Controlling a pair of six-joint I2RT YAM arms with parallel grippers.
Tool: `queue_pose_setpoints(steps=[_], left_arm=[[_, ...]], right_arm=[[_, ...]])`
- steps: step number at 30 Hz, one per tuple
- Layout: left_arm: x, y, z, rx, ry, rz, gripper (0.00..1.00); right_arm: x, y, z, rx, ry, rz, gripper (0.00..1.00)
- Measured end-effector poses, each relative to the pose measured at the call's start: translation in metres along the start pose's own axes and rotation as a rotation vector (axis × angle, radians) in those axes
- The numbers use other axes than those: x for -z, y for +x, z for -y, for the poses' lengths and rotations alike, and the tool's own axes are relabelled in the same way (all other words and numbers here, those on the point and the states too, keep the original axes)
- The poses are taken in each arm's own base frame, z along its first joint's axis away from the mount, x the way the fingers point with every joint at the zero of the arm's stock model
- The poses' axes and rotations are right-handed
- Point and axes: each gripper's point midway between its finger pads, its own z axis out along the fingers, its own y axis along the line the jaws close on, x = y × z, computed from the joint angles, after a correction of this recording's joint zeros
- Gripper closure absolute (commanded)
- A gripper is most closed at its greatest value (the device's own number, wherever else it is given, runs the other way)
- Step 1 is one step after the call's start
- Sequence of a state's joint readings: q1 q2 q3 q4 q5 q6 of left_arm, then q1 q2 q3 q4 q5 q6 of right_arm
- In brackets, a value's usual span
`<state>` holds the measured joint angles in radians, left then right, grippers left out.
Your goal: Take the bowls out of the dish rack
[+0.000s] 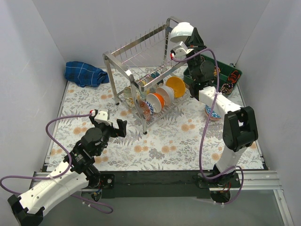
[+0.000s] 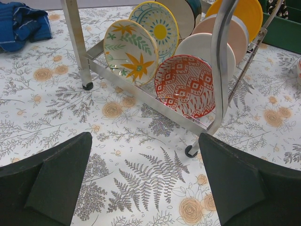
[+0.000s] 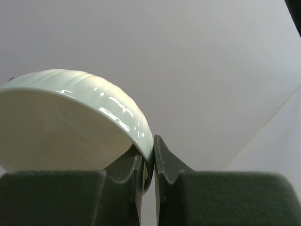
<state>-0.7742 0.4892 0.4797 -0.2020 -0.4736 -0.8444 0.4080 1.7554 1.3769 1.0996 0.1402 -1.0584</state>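
The steel dish rack (image 1: 141,59) stands mid-table. Its lower tier holds several bowls on edge: a red-and-white patterned one (image 1: 146,108), a white one (image 1: 155,100) and an orange one (image 1: 176,86). My right gripper (image 1: 188,40) is shut on the rim of a plain white bowl (image 1: 181,31), held high above the rack's right top corner; the right wrist view shows the rim (image 3: 149,146) pinched between the jaws (image 3: 148,162). My left gripper (image 1: 122,128) is open and empty, low over the table in front of the rack's leg, facing the red-and-white bowl (image 2: 185,86).
A blue patterned bowl (image 1: 211,113) sits on the table at the right, partly behind my right arm. A green compartment tray (image 1: 231,75) is at the back right. A blue cloth (image 1: 84,74) lies at the back left. Floral dishes (image 2: 130,51) stand in the rack.
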Motion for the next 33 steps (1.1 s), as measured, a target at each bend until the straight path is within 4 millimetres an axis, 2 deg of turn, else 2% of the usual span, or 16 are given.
queue_pose_setpoints(steps=[8,19,24,29,33], left_arm=[[0.0,0.0,0.0,0.0,0.0,0.0,0.02],[0.0,-0.001,0.0,0.002,0.0,0.002,0.02],[0.002,-0.003,0.0,0.007,0.005,0.011,0.02],[0.004,-0.006,0.0,0.014,0.008,0.023,0.02],[0.004,-0.005,0.0,0.018,0.007,0.019,0.02]], right_arm=[[-0.008,-0.009,0.011,0.007,0.084,0.037,0.99],[-0.009,-0.037,0.018,-0.083,0.096,0.086,0.99],[0.014,-0.045,0.053,-0.111,0.115,0.05,0.99],[0.051,-0.051,0.104,-0.172,0.161,-0.028,0.99],[0.082,-0.045,0.131,-0.25,0.184,-0.126,0.99]])
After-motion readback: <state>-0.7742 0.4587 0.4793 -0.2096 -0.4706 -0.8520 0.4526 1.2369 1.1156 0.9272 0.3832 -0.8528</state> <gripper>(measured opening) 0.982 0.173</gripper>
